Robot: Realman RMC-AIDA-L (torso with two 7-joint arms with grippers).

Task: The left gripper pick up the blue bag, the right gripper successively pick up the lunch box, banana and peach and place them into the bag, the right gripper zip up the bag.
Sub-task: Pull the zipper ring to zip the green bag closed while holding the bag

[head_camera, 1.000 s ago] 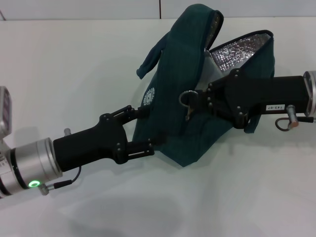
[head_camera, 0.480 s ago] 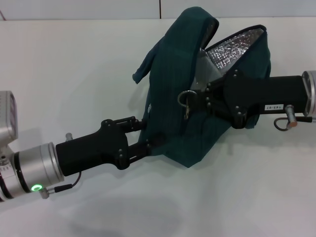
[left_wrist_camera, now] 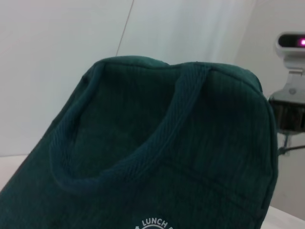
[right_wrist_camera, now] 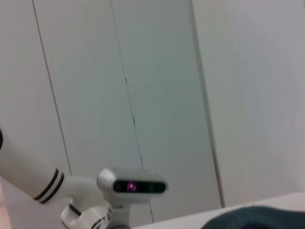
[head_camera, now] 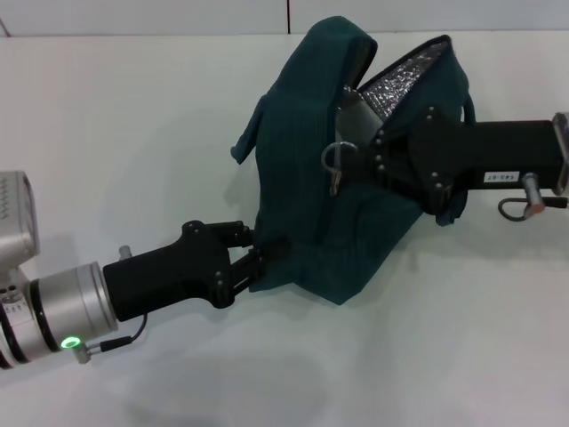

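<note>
A plain white table fills the room's near side, with pale wall panels behind it. The left claw reaches in from the near left, and its fingers are still closing on the lower left edge of the blue bag, not yet pinching the fabric near the bottom corner. From there the bag rises slumped and tilted, its bottom resting on the table, its top flap folded over toward the far side. One handle droops down the left face. The right claw comes in level from the right, its black body lying across the bag's open side; its tips sit at the ring zipper pull, and they look closed on the zipper tab beside the ring, though the fingers are mostly hidden against the dark cloth, so I cannot tell for sure. Just behind that claw the mouth of the bag gapes, showing the silver foil lining. The left wrist view looks straight onto the bag's teal face, with a handle looping across it and the top of white "LUNCH" lettering at the lower edge.
</note>
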